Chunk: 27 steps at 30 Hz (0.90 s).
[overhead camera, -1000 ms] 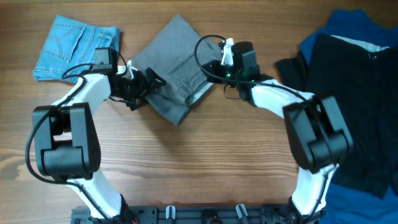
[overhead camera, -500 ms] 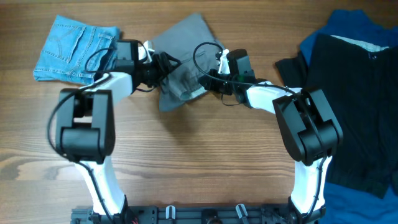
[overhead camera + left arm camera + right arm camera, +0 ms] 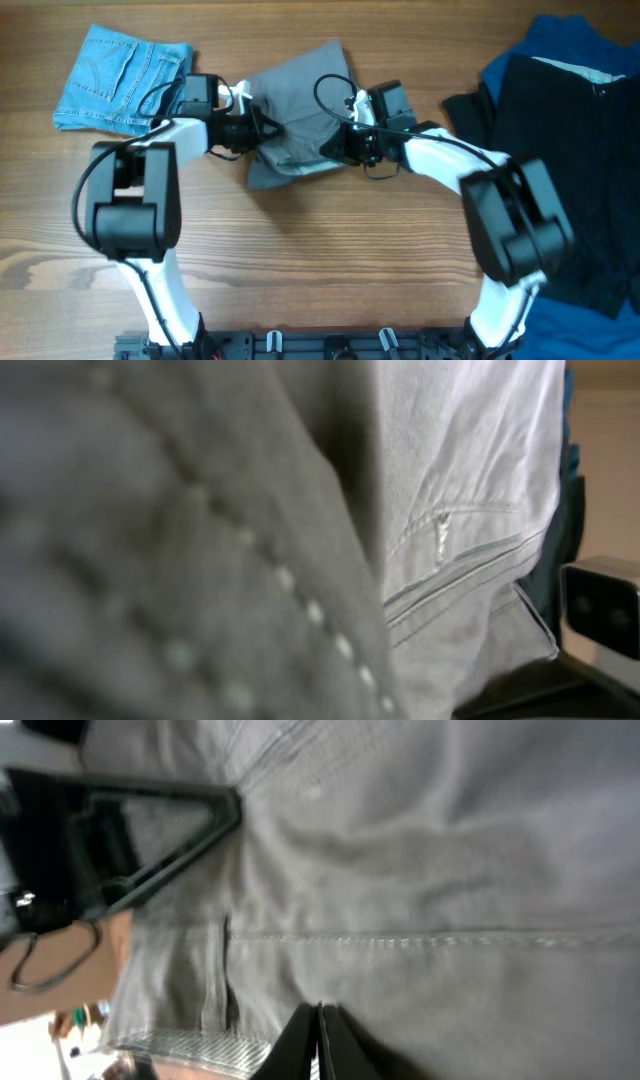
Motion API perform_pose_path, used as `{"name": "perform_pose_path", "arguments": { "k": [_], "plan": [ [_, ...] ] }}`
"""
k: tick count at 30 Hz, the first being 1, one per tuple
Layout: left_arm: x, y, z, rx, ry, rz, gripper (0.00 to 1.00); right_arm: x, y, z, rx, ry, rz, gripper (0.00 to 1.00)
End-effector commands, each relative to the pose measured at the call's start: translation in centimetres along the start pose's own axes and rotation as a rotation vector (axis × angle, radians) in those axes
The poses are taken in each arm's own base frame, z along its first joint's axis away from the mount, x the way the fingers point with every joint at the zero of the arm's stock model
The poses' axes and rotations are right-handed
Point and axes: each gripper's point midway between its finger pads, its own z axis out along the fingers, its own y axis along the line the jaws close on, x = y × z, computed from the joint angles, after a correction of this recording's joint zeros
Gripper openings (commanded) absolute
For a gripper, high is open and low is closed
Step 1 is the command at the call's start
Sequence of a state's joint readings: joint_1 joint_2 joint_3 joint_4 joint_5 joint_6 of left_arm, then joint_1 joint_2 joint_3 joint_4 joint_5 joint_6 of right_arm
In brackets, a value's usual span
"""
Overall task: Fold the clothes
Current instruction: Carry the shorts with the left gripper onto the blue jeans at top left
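The clothes, grey woven shorts (image 3: 298, 95), lie bunched at the table's middle back. My left gripper (image 3: 262, 131) is at their left edge and is shut on the cloth. In the left wrist view its fingers are hidden by grey fabric (image 3: 470, 510) pressed close against the camera. My right gripper (image 3: 340, 147) is at the shorts' right edge. The right wrist view shows its black fingertips (image 3: 305, 1035) closed together, pressing on the grey shorts (image 3: 430, 870). A stitched seam runs across that cloth.
Small light-blue denim shorts (image 3: 120, 78) lie at the back left, just beyond my left arm. A black garment (image 3: 560, 160) and a royal-blue one (image 3: 565, 40) cover the right side. Bare wooden table (image 3: 320, 260) lies in front.
My left gripper moved up and right to the shorts' left edge and shut on the cloth. The shorts turned from a diagonal lie to a flatter bunch between both grippers.
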State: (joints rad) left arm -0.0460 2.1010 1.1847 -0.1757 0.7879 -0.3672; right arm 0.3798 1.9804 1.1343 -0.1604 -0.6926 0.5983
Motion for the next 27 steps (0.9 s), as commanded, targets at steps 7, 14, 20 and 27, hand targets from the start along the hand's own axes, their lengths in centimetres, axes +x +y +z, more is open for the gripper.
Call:
{"name": "perform_pose_path", "arguments": {
  "k": [7, 14, 20, 27],
  "plan": [
    [-9.6, -12.0, -20.6, 0.156, -0.484, 0.332, 0.04, 1.1, 1.9, -11.7, 0.326, -0.168, -0.117, 0.04],
    [-17.1, -8.8, -28.1, 0.031, -0.834, 0.382, 0.04, 1.2, 2.4, -12.1, 0.315, -0.172, -0.128, 0.04],
    [-20.5, 1.9, -26.9, -0.011, -0.887, 0.202, 0.04, 1.9, 1.9, -12.1, 0.332, -0.142, -0.115, 0.04],
    [-18.9, 11.2, -28.7, -0.191, -0.877, -0.027, 0.08, 2.6, 1.5, -12.1, 0.346, -0.117, -0.098, 0.04]
  ]
}}
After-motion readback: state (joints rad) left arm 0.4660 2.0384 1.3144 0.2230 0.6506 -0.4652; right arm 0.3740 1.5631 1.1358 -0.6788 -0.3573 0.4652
